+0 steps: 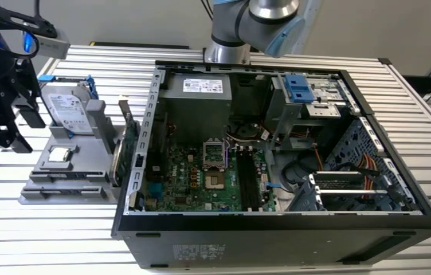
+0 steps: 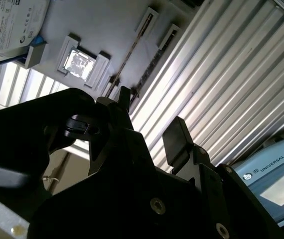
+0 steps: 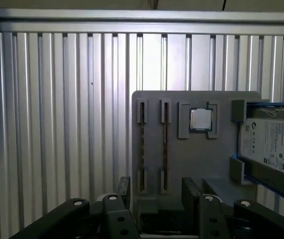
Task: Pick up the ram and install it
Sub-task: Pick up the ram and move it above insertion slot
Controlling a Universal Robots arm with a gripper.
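Here, ram (image 3: 164,144) edge-on, thin long strip

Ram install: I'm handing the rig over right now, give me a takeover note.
Gripper: fingers open and empty, near the grey holder, touching nothing.
Ram: stands edge-on in the holder slot nearer the silver chip, as best I can tell; not gripped.
PC case: open beside the holder; the long black motherboard slots look empty.
Done: nothing visible.
Left: the ram is neither picked up nor installed.
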